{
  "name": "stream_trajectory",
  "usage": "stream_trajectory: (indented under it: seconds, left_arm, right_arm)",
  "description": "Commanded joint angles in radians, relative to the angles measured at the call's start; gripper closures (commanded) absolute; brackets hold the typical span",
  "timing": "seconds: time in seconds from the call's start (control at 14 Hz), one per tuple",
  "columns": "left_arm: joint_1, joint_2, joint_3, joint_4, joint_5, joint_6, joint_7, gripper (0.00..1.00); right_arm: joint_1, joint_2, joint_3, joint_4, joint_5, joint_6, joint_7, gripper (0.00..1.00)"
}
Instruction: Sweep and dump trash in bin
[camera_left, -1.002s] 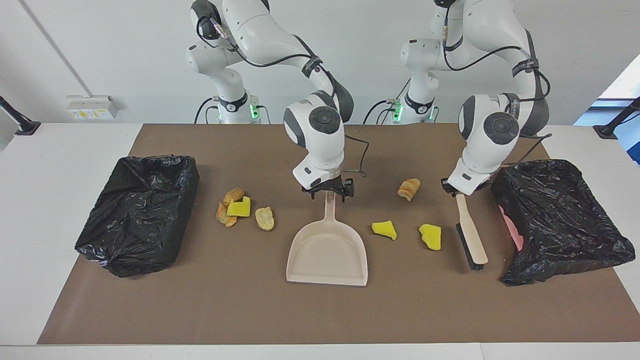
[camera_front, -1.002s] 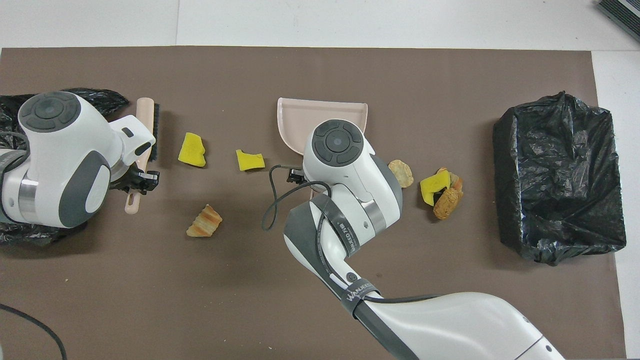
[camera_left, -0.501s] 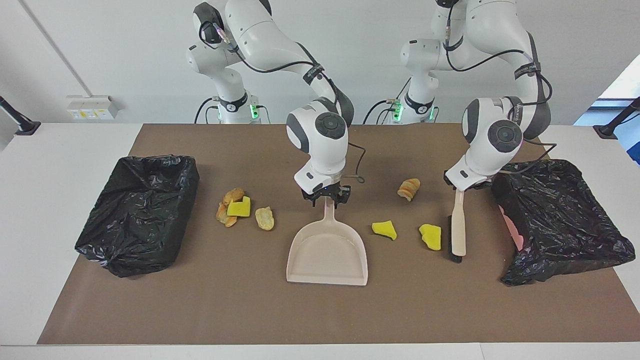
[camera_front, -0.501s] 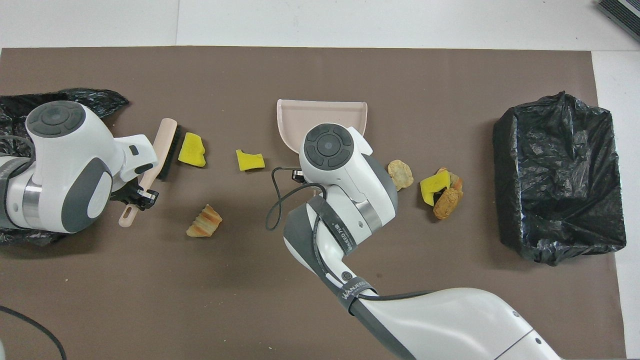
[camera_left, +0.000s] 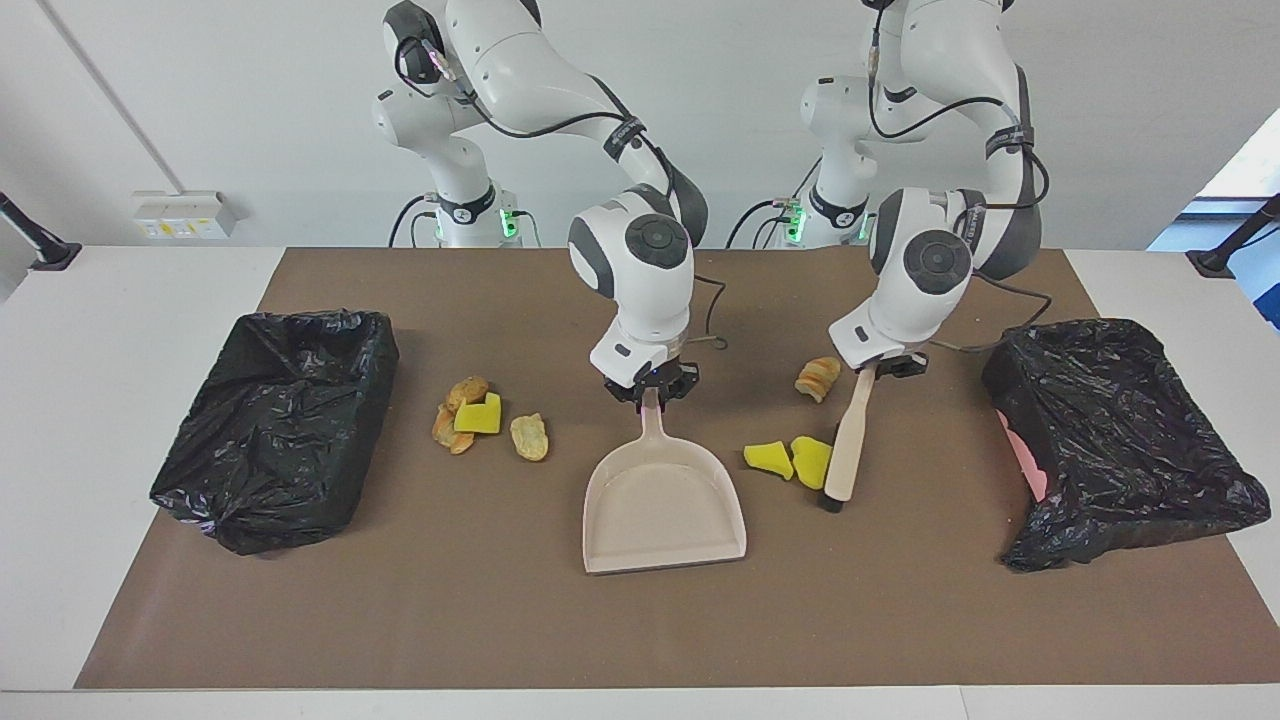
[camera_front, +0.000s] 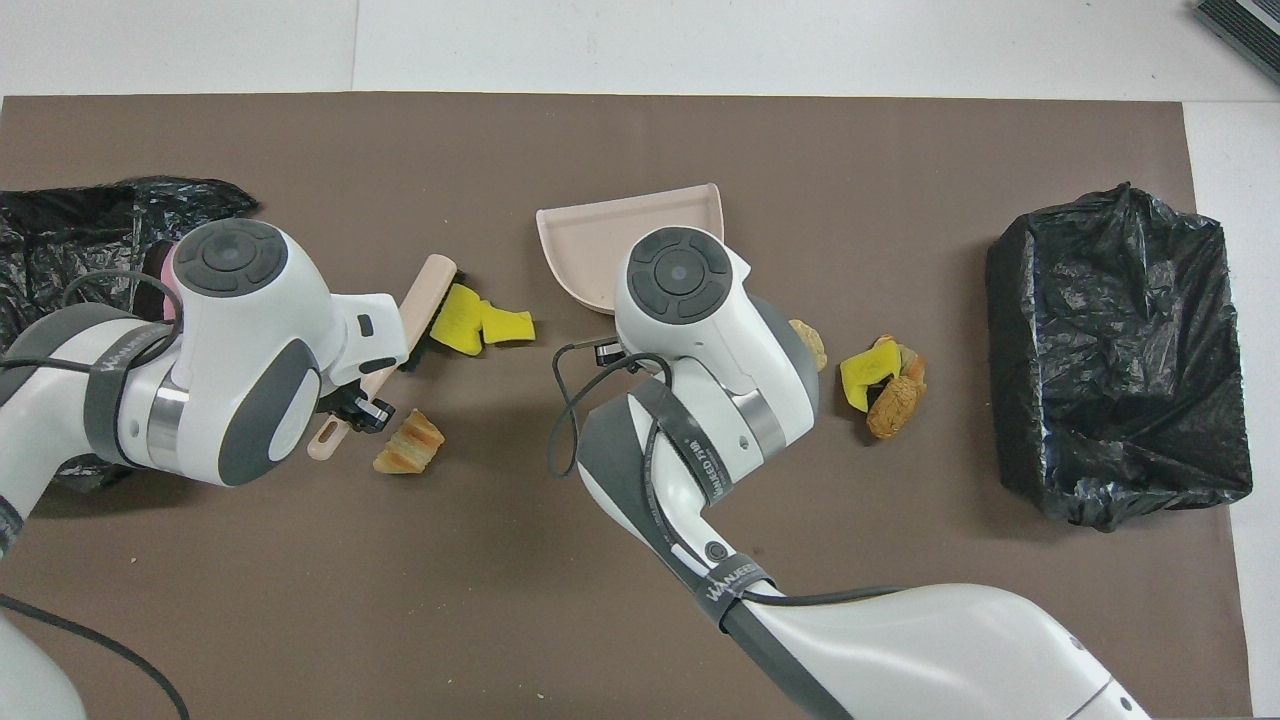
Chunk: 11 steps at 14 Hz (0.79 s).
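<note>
Half the dustpan (camera_front: 620, 240) under arm.

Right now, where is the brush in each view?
Facing view: the brush slants beside the two yellow sponge pieces, toward the left arm's end.
Overhead view: the brush shows beside the same pieces, partly under the left arm.
Shared landmark: the dustpan.

Looked like a robotics lab to me: two white arms (camera_left: 640, 240) were bolted at one edge of a white table (camera_left: 120, 330) with a brown mat (camera_left: 400, 620) on it, a bare wall and a socket box (camera_left: 185, 212) just above that table.
</note>
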Motion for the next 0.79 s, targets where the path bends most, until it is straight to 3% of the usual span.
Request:
stream_trajectory:
  seconds: [0.0,0.29,0.5,0.72]
  left_arm:
    - [-0.069,-0.038,0.015,-0.024,-0.012,-0.010,0.076,1.00]
    - [-0.101,-0.127,0.016,-0.014,-0.012,-0.169,0.063,1.00]
    - [-0.081,-0.214,0.021,-0.017,-0.012,-0.255,-0.018,1.00]
    - [-0.081,-0.228,0.023,-0.037,-0.012,-0.269,-0.289,1.00]
  right_arm:
    - [-0.091,-0.146,0.010,-0.124,0.026,-0.046,-0.342,1.00]
    - [-0.102,-0.321,0.007,-0.293,0.008,-0.128,-0.631,1.00]
    - [-0.154,-0.352,0.007,-0.375,0.002,-0.099,-0.977,1.00]
    - [-0.174,-0.360,0.007,-0.439,-0.012,-0.024,-1.206,1.00]
